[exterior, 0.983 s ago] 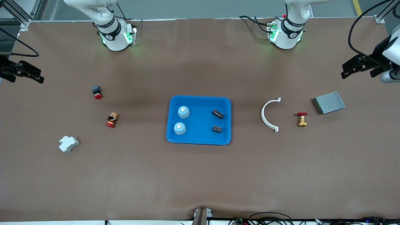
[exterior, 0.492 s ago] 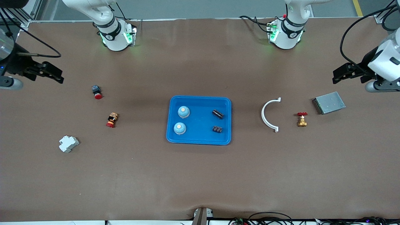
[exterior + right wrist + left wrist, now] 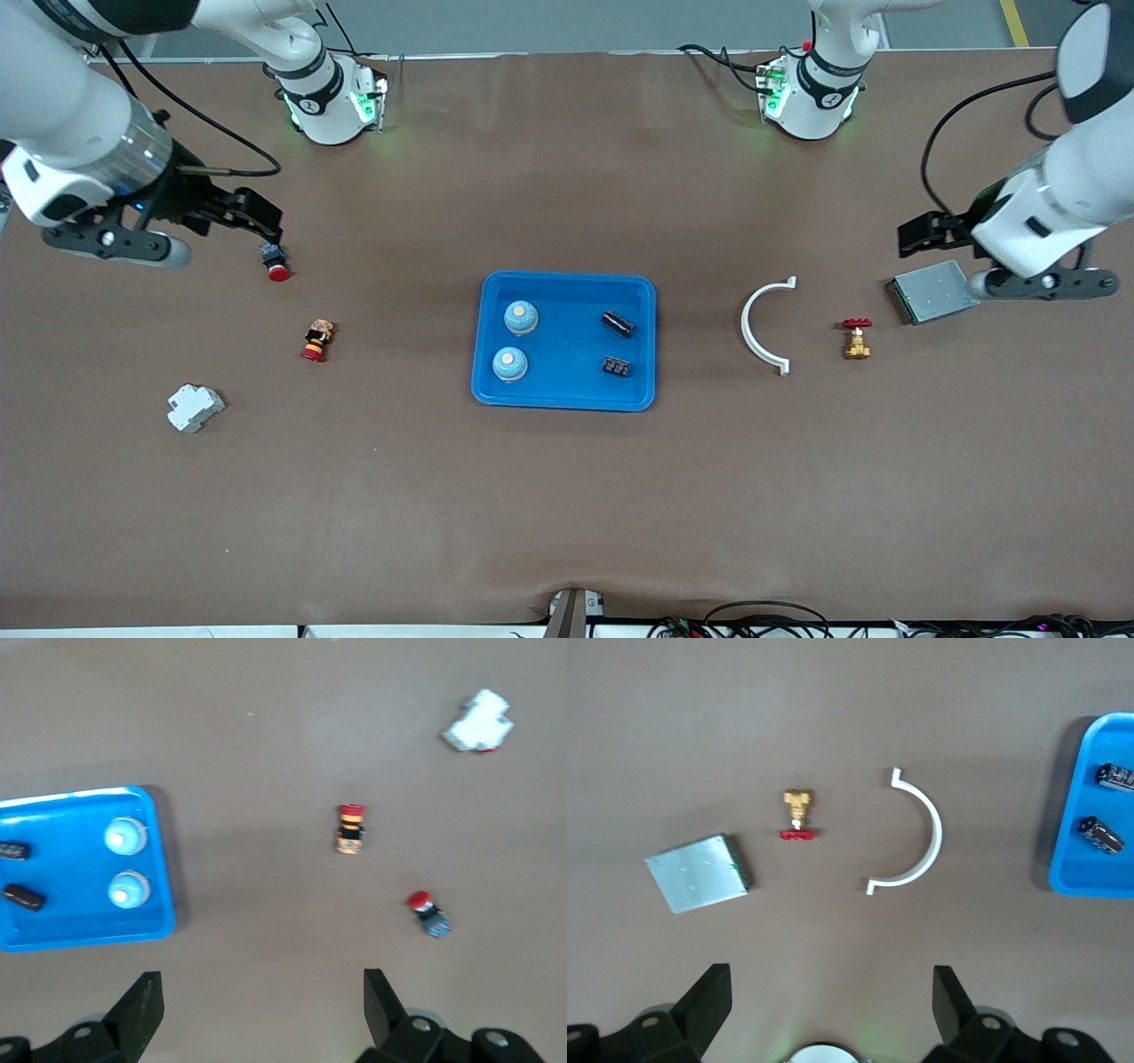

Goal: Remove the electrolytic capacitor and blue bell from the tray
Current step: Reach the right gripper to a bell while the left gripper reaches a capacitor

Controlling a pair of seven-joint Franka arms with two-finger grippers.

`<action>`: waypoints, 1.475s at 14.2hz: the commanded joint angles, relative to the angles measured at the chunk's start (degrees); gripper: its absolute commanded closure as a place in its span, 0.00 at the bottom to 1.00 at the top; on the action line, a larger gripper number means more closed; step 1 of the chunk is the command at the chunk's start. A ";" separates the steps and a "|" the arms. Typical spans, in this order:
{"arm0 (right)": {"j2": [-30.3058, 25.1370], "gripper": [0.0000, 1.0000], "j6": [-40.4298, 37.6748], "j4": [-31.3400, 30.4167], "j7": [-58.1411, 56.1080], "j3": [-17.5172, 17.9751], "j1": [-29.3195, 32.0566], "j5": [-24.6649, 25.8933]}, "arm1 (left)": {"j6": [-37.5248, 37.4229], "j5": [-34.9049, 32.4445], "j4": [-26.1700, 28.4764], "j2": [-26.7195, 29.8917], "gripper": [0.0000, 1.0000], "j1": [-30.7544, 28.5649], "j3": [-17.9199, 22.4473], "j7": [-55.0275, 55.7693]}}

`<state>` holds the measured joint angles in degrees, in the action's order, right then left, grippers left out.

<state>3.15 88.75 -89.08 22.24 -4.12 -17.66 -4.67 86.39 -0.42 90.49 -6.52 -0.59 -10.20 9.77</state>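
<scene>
Both jaws wide apart, seemingly empty.

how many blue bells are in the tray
2. Both sit in the tray at the right arm's end: one bell farther from the front camera, the other bell nearer. None looks hidden.

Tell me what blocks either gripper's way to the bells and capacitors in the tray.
Nothing visible does. The left gripper hangs open over the grey metal plate, the right gripper open over the red pushbutton. Bare table lies between the right gripper and the tray; on the left gripper's side the white curved handle lies well below the jaws.
</scene>
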 commanded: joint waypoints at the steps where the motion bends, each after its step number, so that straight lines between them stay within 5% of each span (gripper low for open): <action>1: 2.99 0.00 0.46 1.27 0.70 -0.53 -1.15 -3.58 | -0.70 -0.19 -1.19 -2.87 0.00 2.34 -0.17 6.73; 7: 9.67 0.00 10.02 1.10 8.06 -0.62 -6.50 -6.84 | 2.63 0.60 -0.58 -8.84 0.00 7.97 -1.05 21.40; 21: 24.96 0.00 25.32 0.84 18.19 -0.62 -14.59 -6.76 | 23.80 2.89 -0.93 -22.64 0.00 20.62 -1.23 61.75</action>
<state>26.06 112.46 -89.17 38.77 -4.15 -30.63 -10.29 107.63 1.65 90.52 -27.07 18.90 -11.74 66.87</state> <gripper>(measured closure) 0.000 0.000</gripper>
